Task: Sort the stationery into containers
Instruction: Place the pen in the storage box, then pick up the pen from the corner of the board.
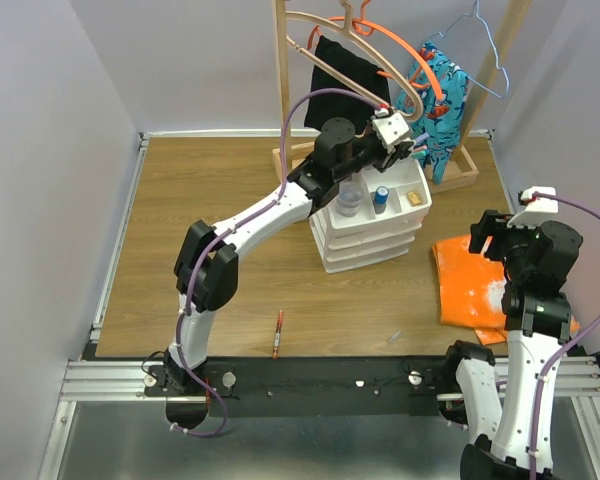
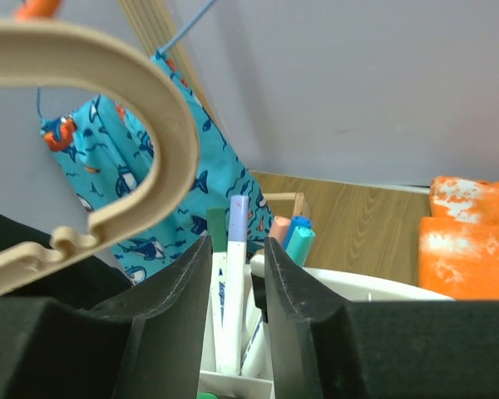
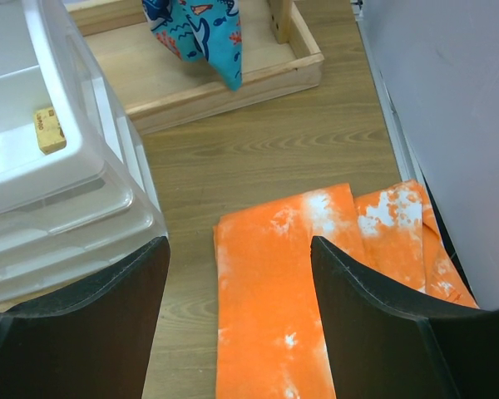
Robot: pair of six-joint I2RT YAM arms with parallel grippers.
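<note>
red pen [image 1: 278, 333]: loose on table [image 1: 200, 220], unsorted
organiser [image 1: 370, 250]: bottle [image 1: 380, 196] and pens [image 2: 298, 237] in top tray [image 1: 423, 203], sorted
left end effector [image 2: 237, 249]: slightly parted around white pen [image 2: 233, 307] standing in tray, gaps both sides, no grip
right end effector [image 3: 239, 245]: wide open, empty, above cloth [image 3: 274, 316]

The white drawer box [image 1: 370, 240] stands on the worktop [image 1: 210, 200]. A white pen [image 2: 233, 291] stands up in its top tray [image 1: 421, 208]. A red pen [image 1: 278, 333] lies flat, well apart.
</note>
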